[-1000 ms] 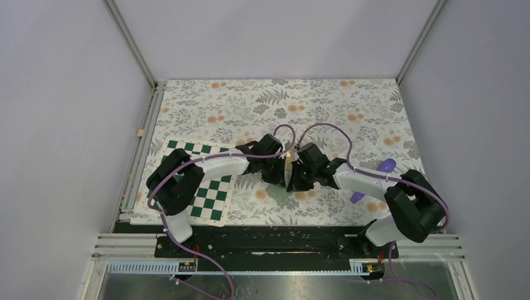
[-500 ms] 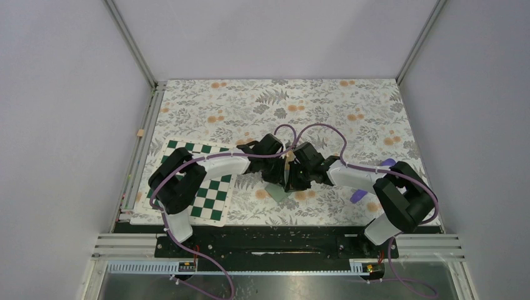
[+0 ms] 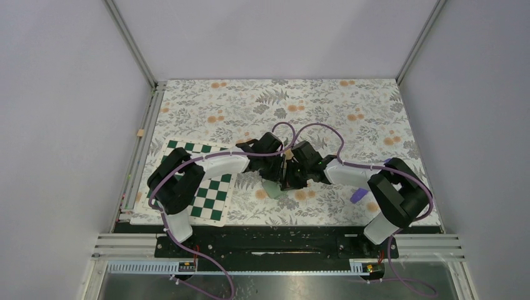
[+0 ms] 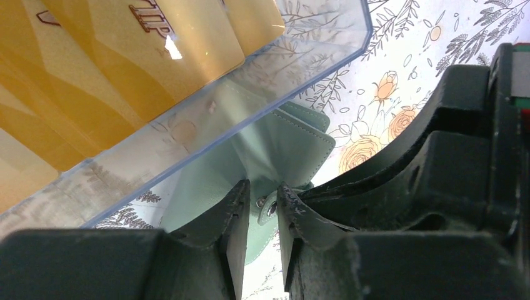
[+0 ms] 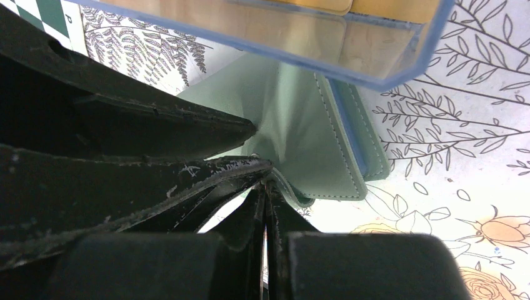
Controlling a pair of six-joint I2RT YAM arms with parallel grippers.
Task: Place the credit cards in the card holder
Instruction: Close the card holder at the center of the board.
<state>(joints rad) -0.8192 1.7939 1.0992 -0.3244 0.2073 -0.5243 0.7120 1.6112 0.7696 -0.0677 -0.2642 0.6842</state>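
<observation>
The mint-green card holder (image 4: 294,140) lies on the floral cloth, between both grippers in the top view (image 3: 272,190). Several orange-yellow credit cards (image 4: 125,62) sit in a clear blue-edged box (image 4: 281,69) just above it. The box (image 5: 300,44) and cards (image 5: 387,7) also show in the right wrist view. My left gripper (image 4: 259,203) is closed to a narrow gap on the holder's fold, with the snap tab (image 4: 270,209) between its fingers. My right gripper (image 5: 265,194) is shut on the holder's (image 5: 306,137) strap edge. The two grippers touch tip to tip (image 3: 284,174).
A green-and-white chequered board (image 3: 209,194) lies at the left under the left arm. A purple object (image 3: 357,195) lies on the cloth by the right arm. Metal frame rails run along the table's sides and near edge.
The right arm has swung left, its gripper staying beside the left gripper. The orange cards between the grippers show less from above. The card holder has shifted slightly left.
</observation>
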